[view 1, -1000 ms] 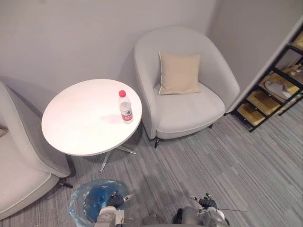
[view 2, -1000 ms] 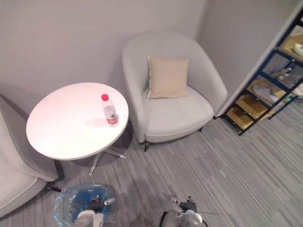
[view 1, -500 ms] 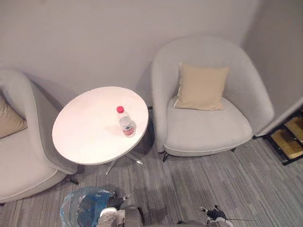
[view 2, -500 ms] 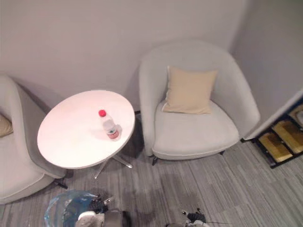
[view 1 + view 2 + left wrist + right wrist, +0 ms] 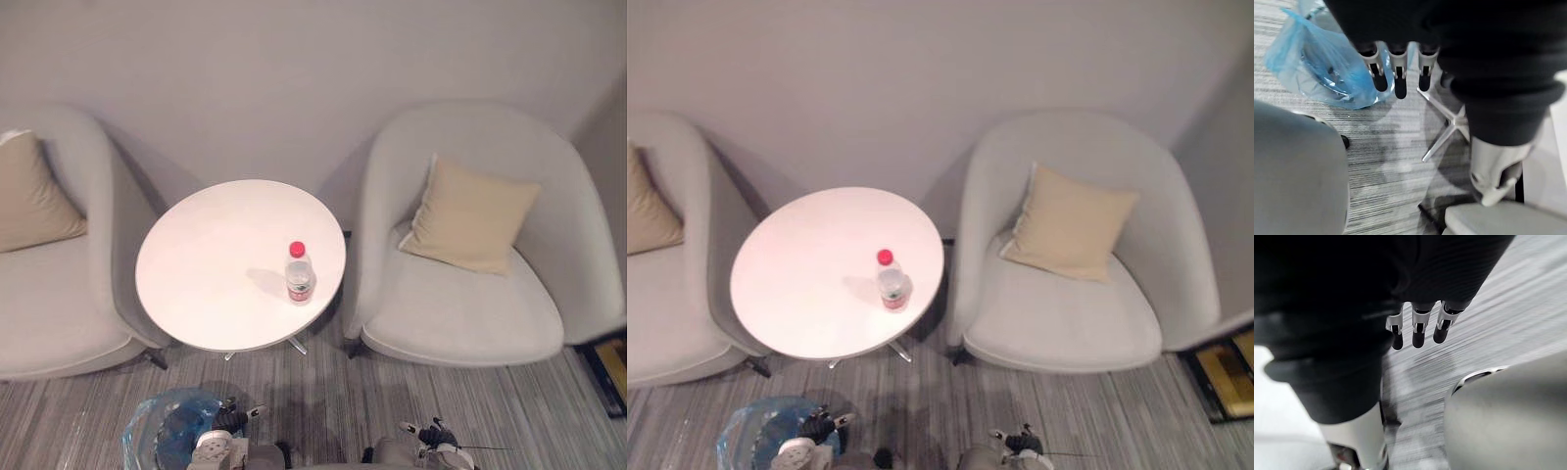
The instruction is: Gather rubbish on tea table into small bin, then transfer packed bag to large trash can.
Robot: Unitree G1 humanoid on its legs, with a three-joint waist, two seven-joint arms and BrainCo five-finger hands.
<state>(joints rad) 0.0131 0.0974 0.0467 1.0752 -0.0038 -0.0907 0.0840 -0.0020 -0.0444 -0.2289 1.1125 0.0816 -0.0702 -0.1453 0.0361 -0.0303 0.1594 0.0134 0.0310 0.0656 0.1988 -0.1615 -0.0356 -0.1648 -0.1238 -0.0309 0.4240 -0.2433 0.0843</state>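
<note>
White tea table (image 5: 206, 284) — bottle (image 5: 299, 276) near its right edge, blue-bagged bin on the carpet (image 5: 333, 392) in front.

A: Where are the hands?
B: Both sit low at the near edge, the left hand (image 5: 228, 423) at near left and the right hand (image 5: 432, 434) at near right, well apart.
A: And their state?
B: The left's fingers (image 5: 1396, 73) hang straight in a row, relaxed, holding nothing. The right's fingers (image 5: 1419, 328) are likewise straight and empty. Dark ribbed covers wrap both wrists.
</note>
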